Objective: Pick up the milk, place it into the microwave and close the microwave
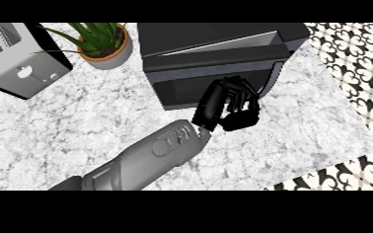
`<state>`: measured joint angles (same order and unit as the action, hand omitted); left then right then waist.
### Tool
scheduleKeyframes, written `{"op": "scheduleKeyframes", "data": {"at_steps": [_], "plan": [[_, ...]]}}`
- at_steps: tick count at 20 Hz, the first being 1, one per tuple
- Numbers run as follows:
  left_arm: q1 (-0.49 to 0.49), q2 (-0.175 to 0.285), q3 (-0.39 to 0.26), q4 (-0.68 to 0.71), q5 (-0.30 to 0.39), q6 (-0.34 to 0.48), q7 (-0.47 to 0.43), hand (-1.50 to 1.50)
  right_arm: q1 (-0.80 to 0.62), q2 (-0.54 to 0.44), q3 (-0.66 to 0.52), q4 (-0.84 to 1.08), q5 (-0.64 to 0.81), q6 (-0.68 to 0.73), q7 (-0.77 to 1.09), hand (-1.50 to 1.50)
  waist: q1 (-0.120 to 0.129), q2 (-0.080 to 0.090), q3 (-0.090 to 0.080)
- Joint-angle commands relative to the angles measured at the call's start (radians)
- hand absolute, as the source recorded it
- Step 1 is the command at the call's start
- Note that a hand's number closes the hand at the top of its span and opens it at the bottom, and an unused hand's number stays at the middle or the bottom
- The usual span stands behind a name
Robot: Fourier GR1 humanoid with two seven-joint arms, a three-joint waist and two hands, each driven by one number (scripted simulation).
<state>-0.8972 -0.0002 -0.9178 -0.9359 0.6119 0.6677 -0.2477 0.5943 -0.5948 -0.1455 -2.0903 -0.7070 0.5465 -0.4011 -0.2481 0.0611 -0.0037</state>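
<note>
Near the desk's (87,123) far edge, the left hand (230,104), curled on nothing visible, meets the microwave door (180,86); closing seems underway, and next it needs pushing flush.

Lit brightly and evenly; washes the marbled bench (87,123) pale, leaves the black microwave (211,35) nearly featureless, throws barely any shadow.

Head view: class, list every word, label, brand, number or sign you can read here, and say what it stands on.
None can be read.
Toaster: small dark marks on its grey face, too small to read.
Forearm: a raised oval patch, no letters legible.
Microwave and plant pot: no lettering shows.
</note>
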Motion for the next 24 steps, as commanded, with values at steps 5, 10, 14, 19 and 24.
{"op": "scheduleKeyframes", "data": {"at_steps": [5, 10, 14, 19, 24], "plan": [[-0.060, 0.000, 0.066, 0.096, 0.117, -0.031, -0.080, 1.50, -0.033, -0.011, -0.013, -0.011, -0.037, -0.010, 0.013, -1.50, -0.018, 0.014, 0.001], [-0.080, 0.000, 0.107, 0.133, 0.190, -0.060, -0.088, 1.50, -0.041, -0.028, -0.026, -0.008, -0.075, -0.001, 0.020, -1.50, -0.040, 0.025, 0.001], [-0.081, 0.000, 0.124, 0.161, 0.222, -0.043, -0.109, 1.50, -0.046, -0.040, -0.034, -0.020, -0.087, 0.006, 0.024, -1.50, -0.039, 0.022, 0.001], [-0.084, 0.000, 0.119, 0.173, 0.232, -0.007, -0.174, 1.50, -0.047, -0.057, -0.021, -0.042, -0.106, 0.034, 0.032, -1.50, -0.044, 0.021, 0.001], [-0.084, 0.000, 0.106, 0.173, 0.262, -0.005, -0.214, 1.50, -0.054, -0.078, -0.019, -0.047, -0.121, 0.053, 0.042, -1.50, -0.050, 0.028, 0.001]]}}
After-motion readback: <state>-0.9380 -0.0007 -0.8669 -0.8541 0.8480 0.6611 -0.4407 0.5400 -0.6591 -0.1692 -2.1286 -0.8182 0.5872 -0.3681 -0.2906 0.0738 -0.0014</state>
